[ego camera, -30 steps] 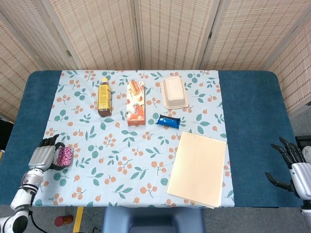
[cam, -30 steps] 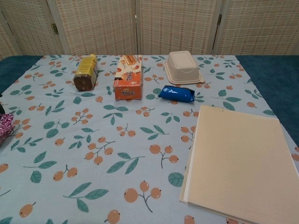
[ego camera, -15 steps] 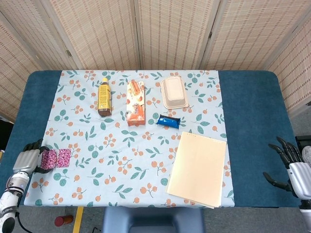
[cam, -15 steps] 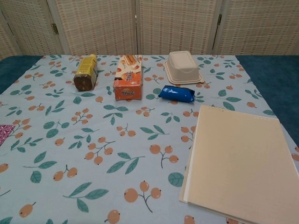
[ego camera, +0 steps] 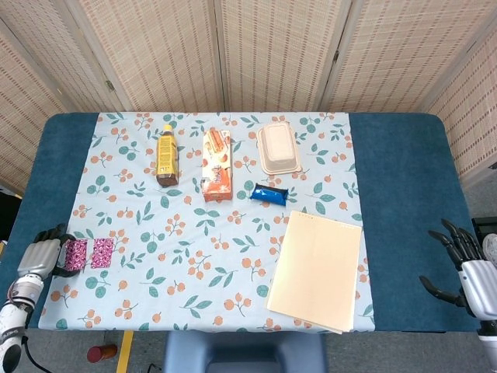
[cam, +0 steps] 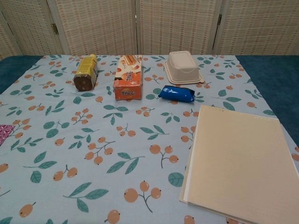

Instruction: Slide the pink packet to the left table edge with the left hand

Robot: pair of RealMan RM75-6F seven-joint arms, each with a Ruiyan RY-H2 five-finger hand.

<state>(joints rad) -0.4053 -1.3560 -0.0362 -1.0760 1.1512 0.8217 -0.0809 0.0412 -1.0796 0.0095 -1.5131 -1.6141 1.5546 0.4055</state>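
Observation:
The pink packet (ego camera: 90, 253) lies flat at the left border of the floral cloth, close to the table's left front corner. In the chest view only its corner (cam: 3, 133) shows at the left frame edge. My left hand (ego camera: 37, 259) sits on the blue strip just left of it, fingertips at the packet's left end and not wrapped around it. My right hand (ego camera: 466, 264) hovers off the table's right front corner with its fingers spread and nothing in them. Neither hand shows in the chest view.
A yellow-labelled bottle (ego camera: 165, 155), an orange snack box (ego camera: 218, 165), a beige lidded container (ego camera: 279, 148) and a blue wrapper (ego camera: 269, 193) lie across the far half. A cream folder (ego camera: 317, 270) covers the right front. The blue table edge (ego camera: 35, 194) runs along the left.
My left hand has drawn back leftward from on top of the packet to the blue strip. The packet now lies uncovered and stretched out at the cloth's left border. The right hand barely shifted.

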